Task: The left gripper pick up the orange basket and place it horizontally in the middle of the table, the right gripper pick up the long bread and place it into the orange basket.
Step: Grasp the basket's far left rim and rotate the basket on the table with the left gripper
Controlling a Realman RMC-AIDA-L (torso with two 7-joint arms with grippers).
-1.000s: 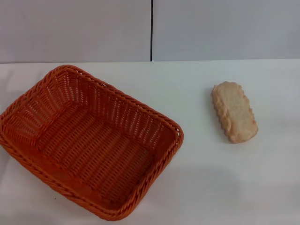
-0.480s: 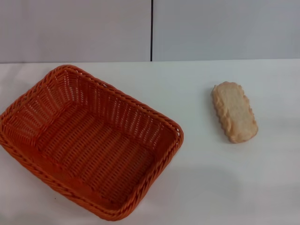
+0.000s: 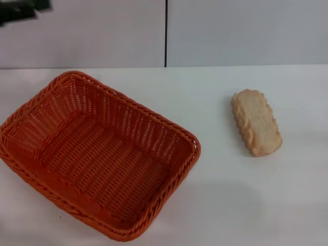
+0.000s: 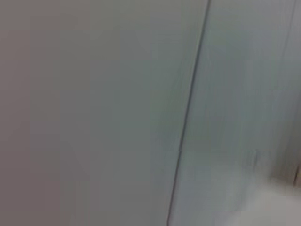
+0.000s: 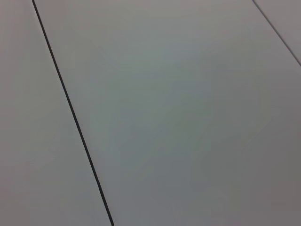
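Observation:
The orange basket [image 3: 149,116] lies empty on the left half of the white table [image 3: 241,205] in the head view, turned at a slant, one corner pointing toward the near edge. The long bread [image 3: 256,122] lies flat to its right, pale face up, well apart from the basket. A dark blurred piece of my left gripper [image 3: 21,10] shows at the top left corner, high above and behind the basket and touching nothing. My right gripper is out of view. Neither wrist view shows the basket or the bread.
A grey panelled wall with a dark vertical seam [image 3: 165,33] stands behind the table. Both wrist views show only such wall panels, each with a seam [image 4: 188,117] [image 5: 70,108]. Bare tabletop lies between basket and bread.
A dark part of the left arm has come into the top left corner of the head view. The basket and the bread have not moved.

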